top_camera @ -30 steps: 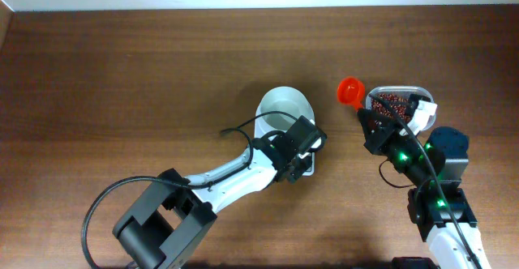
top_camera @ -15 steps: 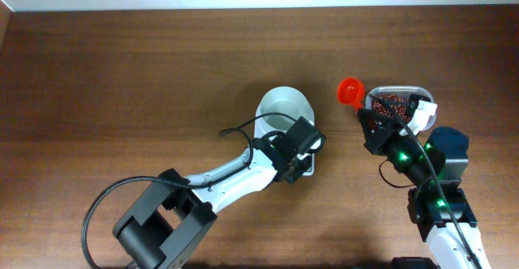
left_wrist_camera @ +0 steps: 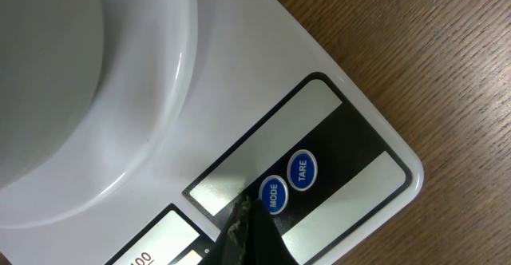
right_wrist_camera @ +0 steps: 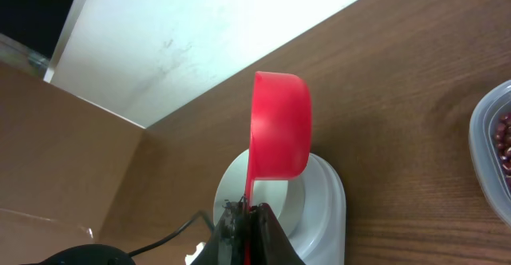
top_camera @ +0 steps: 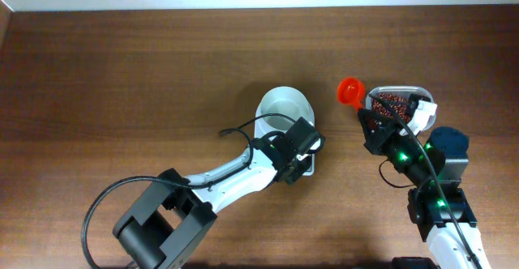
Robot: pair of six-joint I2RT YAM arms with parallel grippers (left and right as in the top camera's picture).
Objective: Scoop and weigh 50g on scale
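Table (top_camera: 122, 66): dark wood grain, and it carries everything I note below.

Left arm: reaches in from the lower left and ends over the near part of the scale (top_camera: 284, 111). Right arm: comes up from the lower right corner toward the tub (top_camera: 395, 88).

Scale: white, near the middle of the table. Its round white bowl (top_camera: 283, 105) sits on the far part of the platform. My left wrist view shows the control panel close up.

Tub: clear plastic, well right of the scale, at the far right of the table. The beans (top_camera: 391, 103) lie inside it as a dark red-brown heap.

Scoop (top_camera: 349, 90): orange-red, held over the table between scale and tub, just beside the tub's left end. I cannot tell from the right wrist view what the cup holds.

Right gripper (right_wrist_camera: 243, 217): clenched on the scoop's thin handle.

Left gripper (left_wrist_camera: 243, 217): clenched with nothing in it. Its tips are together at the left edge of the MODE button (left_wrist_camera: 274, 194). I cannot tell whether they press it.

TARE button (left_wrist_camera: 302, 170): blue and round, just beside MODE, uncovered.
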